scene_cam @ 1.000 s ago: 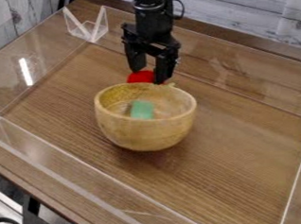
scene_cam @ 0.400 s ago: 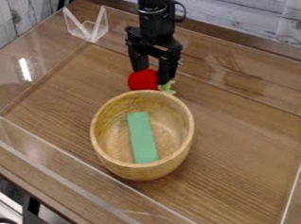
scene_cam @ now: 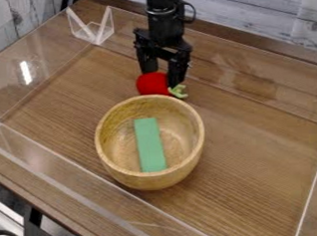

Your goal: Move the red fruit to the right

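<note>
The red fruit [scene_cam: 152,83] is a small round bright-red toy lying on the wooden table just behind the wooden bowl [scene_cam: 150,170], with its green leafy stem [scene_cam: 179,90] pointing right. My black gripper [scene_cam: 163,73] hangs straight down over it from the back. Its fingers stand open, one on each side of the fruit's upper part. A flat green block [scene_cam: 149,143] lies inside the bowl.
Clear acrylic walls [scene_cam: 25,72] ring the wooden table [scene_cam: 255,125]. A clear plastic stand [scene_cam: 90,26] sits at the back left. The bowl stands close in front of the fruit.
The bowl has dropped from a tilted pose to flat on the table a little nearer the camera, showing the whole green block. The gripper and fruit have hardly moved.
</note>
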You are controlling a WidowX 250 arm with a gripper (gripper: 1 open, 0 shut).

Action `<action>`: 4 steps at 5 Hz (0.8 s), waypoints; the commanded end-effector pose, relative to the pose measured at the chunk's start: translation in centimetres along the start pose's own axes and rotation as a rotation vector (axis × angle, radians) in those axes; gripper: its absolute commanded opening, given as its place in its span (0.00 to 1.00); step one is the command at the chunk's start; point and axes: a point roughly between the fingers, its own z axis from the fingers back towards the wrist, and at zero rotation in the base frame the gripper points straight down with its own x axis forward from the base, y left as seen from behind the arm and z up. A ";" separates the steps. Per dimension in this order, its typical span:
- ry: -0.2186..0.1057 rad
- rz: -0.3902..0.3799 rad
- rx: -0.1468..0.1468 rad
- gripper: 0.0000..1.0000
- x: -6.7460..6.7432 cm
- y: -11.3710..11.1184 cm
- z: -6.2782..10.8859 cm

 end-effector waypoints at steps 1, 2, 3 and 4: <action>-0.031 0.007 0.015 1.00 0.6 1.2 1.0; -0.023 0.011 0.011 1.00 0.7 1.5 0.8; -0.015 0.015 0.009 1.00 0.9 1.9 0.6; -0.007 0.017 0.005 1.00 1.0 2.1 0.4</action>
